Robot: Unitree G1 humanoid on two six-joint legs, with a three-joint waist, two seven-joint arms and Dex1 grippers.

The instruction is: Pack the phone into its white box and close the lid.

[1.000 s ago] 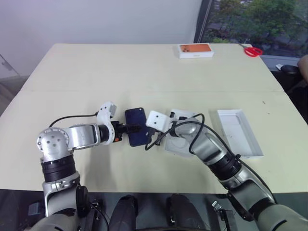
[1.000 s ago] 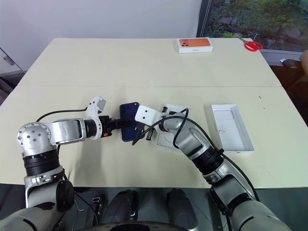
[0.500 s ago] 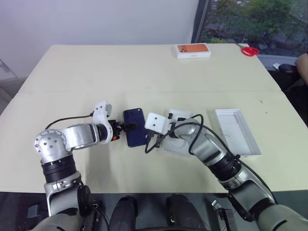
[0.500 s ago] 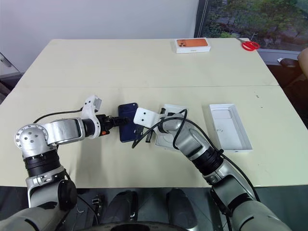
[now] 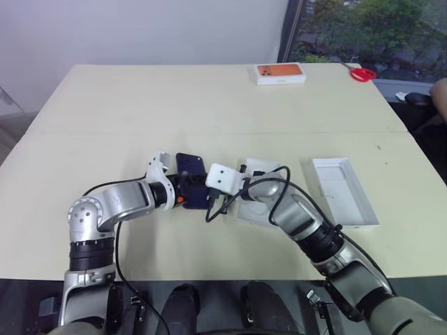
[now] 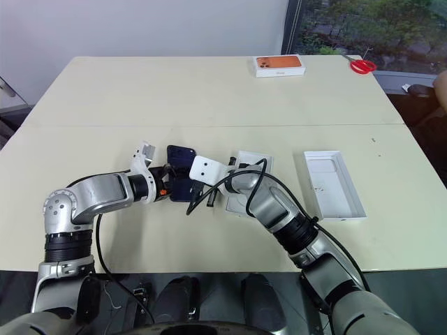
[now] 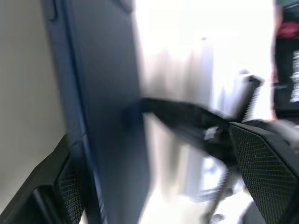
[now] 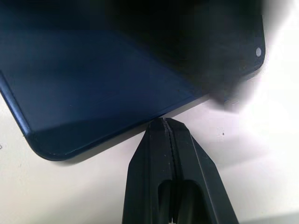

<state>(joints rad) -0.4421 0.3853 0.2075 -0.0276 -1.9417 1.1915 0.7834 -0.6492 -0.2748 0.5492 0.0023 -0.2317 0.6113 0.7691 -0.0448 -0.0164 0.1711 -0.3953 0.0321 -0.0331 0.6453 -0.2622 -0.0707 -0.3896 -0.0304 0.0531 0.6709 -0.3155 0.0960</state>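
The dark navy phone [image 5: 190, 167] lies in mid-table with one long edge raised off the surface. My left gripper [image 5: 188, 192] is open and reaches across the middle of its length; one finger [image 7: 63, 186] is against the phone and the other finger [image 7: 264, 163] stands well off it. My right gripper [image 8: 164, 122] is shut, its tip touching the phone's [image 8: 93, 70] right edge. The lid [image 5: 346, 192] lies white inside up at the right. A white piece with an oval hollow [image 5: 253, 209] sits under my right forearm; I cannot tell whether it is the white box.
An orange-topped white box [image 5: 281, 72] and red scissors [image 5: 361, 72] lie at the table's far right. A person's arm [image 5: 440, 91] shows past the right edge. The cream table [image 5: 140, 112] stretches bare to the left and behind the phone.
My left wrist has rolled and the gripper has slid right, further across the middle of the phone. The phone now sits tilted. The right gripper has stayed put.
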